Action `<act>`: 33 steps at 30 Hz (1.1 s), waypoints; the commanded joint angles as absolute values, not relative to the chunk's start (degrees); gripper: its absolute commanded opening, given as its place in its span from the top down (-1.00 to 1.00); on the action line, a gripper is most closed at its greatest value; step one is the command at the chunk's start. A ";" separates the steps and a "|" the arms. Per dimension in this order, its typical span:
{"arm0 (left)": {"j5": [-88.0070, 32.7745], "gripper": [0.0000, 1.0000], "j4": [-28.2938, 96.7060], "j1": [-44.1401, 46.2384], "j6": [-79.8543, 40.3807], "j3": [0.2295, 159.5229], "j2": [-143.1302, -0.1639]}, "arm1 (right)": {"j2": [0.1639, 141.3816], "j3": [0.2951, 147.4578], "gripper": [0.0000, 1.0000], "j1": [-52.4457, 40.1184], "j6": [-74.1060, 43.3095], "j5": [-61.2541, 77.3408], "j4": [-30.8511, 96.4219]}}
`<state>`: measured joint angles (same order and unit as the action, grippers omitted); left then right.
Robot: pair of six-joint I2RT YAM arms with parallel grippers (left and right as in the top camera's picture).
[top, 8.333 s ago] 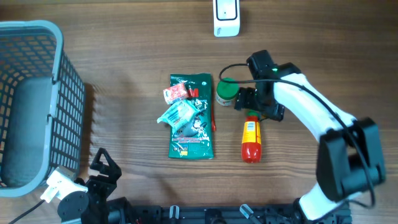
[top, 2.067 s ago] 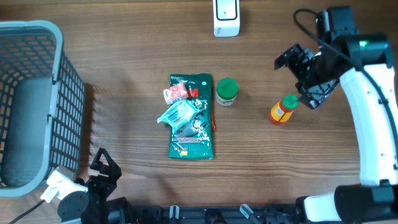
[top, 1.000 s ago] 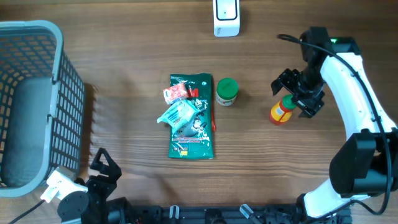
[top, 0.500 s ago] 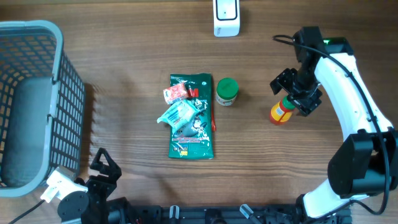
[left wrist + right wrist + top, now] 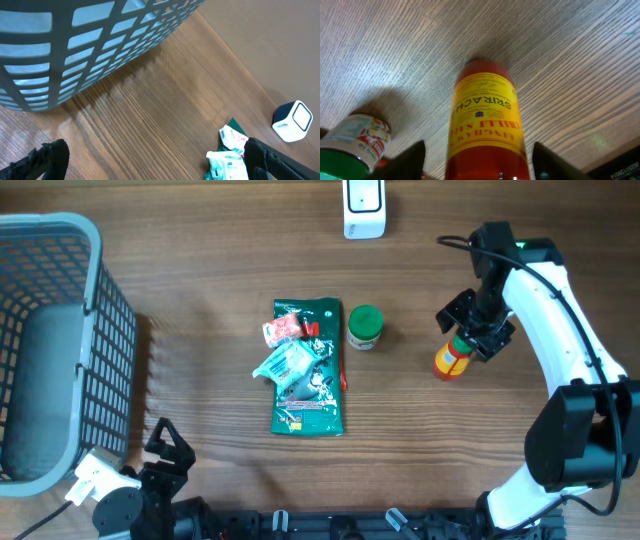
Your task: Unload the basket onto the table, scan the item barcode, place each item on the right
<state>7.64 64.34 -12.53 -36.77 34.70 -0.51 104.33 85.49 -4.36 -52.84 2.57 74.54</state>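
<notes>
Worktop point(image 5: 200, 300): wood-grain, matt w/ faint sheen. Basket point(image 5: 110, 310): grey-blue plastic lattice, smooth. Sriracha bottle point(image 5: 485, 115): glossy plastic, smooth yellow printed label. Pouch point(image 5: 312, 405): shiny green film, crinkled. Jar point(image 5: 364, 327): green plastic lid. Scanner point(image 5: 364, 208): white plastic, satin. Right arm shell point(image 5: 545, 290): glossy white plastic; right claw point(image 5: 468, 333): matt black.

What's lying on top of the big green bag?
Two small packets: a red-and-white packet and, just below it in the overhead view, a pale blue packet. They hide the part of the bag beneath them.
</notes>
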 commanded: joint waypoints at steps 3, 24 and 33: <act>8.38 -1.00 64.31 -12.64 -37.12 34.54 -0.38 | 108.18 84.60 0.06 -4.56 -53.12 1.45 73.38; 8.38 -1.00 64.31 -12.64 -37.12 34.54 -0.38 | 103.57 93.41 0.52 -4.54 -38.76 16.67 82.98; 8.38 -1.00 64.31 -12.64 -37.12 34.54 -0.38 | 97.73 93.43 0.53 -4.54 -28.32 25.41 91.44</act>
